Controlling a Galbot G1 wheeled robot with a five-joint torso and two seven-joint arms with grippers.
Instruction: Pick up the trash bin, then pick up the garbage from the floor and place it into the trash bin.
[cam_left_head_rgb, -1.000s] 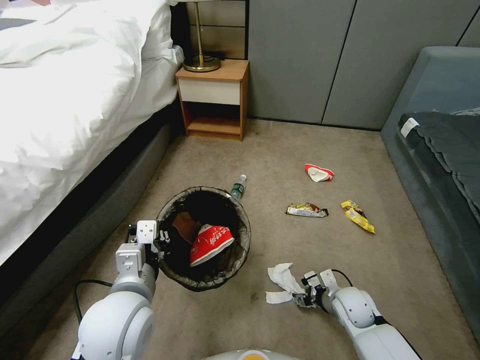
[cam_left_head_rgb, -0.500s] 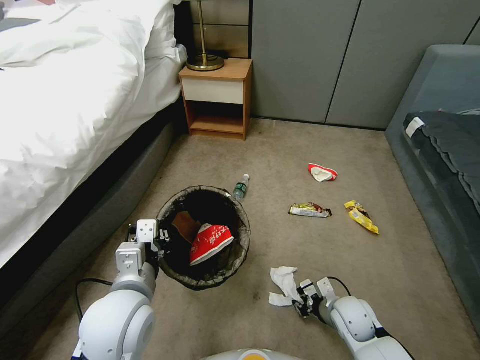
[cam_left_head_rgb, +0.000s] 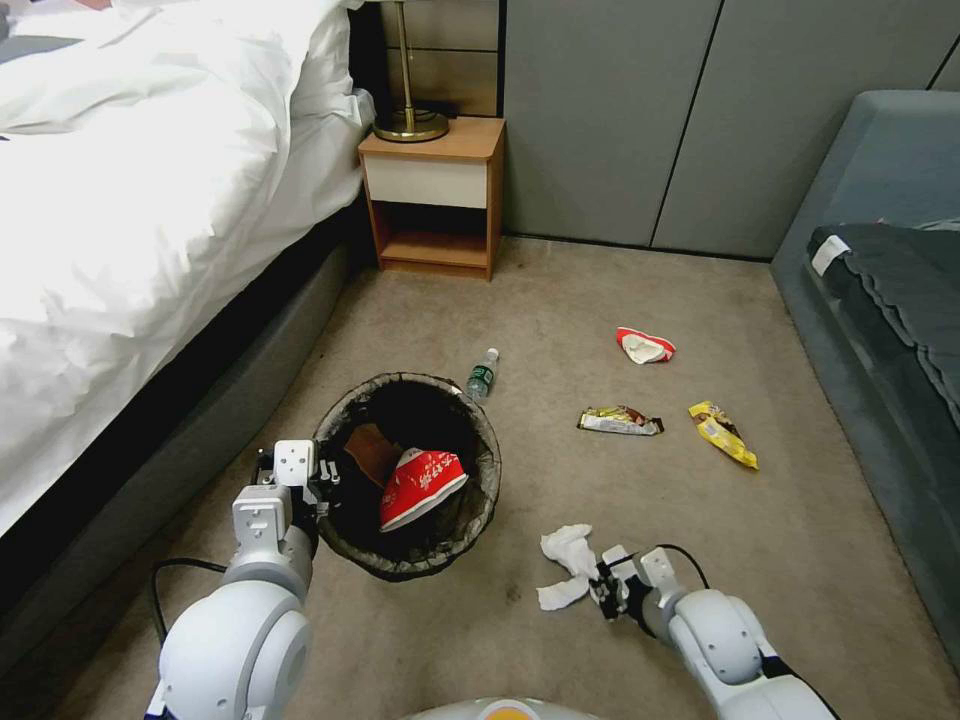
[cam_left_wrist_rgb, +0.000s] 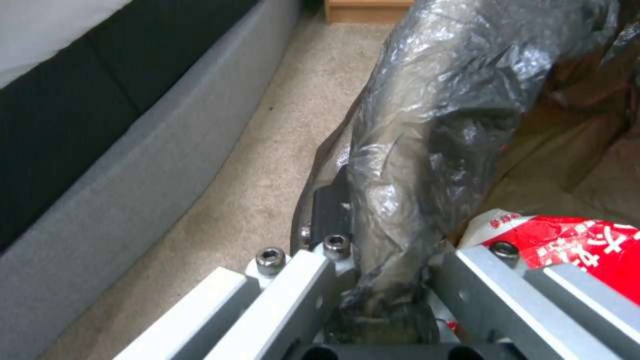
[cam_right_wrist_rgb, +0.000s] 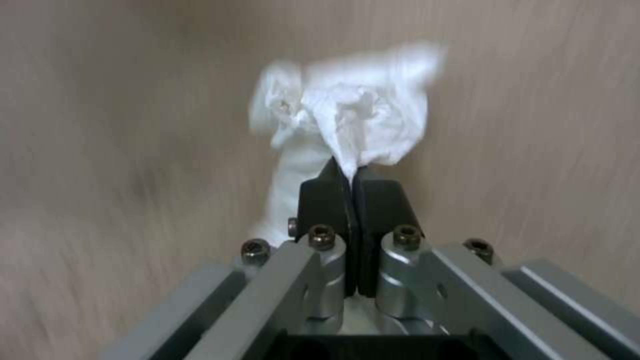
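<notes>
On a bedroom's beige carpet (cam_left_head_rgb: 600, 290) between bed (cam_left_head_rgb: 130, 200) and sofa (cam_left_head_rgb: 880, 260), the right gripper (cam_left_head_rgb: 603, 585) pinches the white tissue (cam_left_head_rgb: 566, 560) low; the left gripper (cam_left_head_rgb: 322, 485) clamps the trash bin (cam_left_head_rgb: 480, 500) rim.

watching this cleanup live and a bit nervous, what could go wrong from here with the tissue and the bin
1. The right end effector pinches only a thin corner of the white tissue; it may tear or slip free on the way over.
2. The left end effector clamps the trash bin by its rim and loose bag; the liner could slide.
3. The red cup lies inside, so the tissue might bounce out.
</notes>
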